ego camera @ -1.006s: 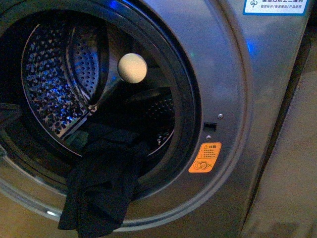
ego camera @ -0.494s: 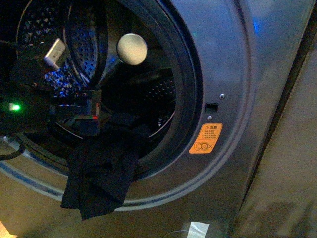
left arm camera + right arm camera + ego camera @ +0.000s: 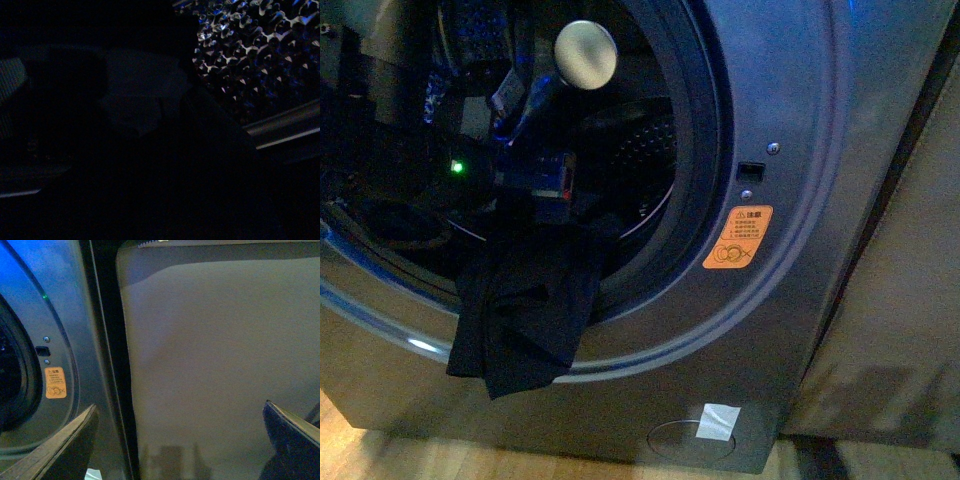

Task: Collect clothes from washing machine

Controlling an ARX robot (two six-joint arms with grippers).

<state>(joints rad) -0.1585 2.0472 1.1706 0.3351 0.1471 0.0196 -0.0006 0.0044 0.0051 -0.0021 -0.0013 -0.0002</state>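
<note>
left gripper (image 3: pixel 545 190) in washing machine (image 3: pixel 790 120) mouth, opening can't tell, wrist view dark | clothes (image 3: pixel 525 310) just below it, draped over door rim, long axis hanging down | right gripper (image 3: pixel 180 410) wide apart, empty, well aside | left arm nearer
</note>
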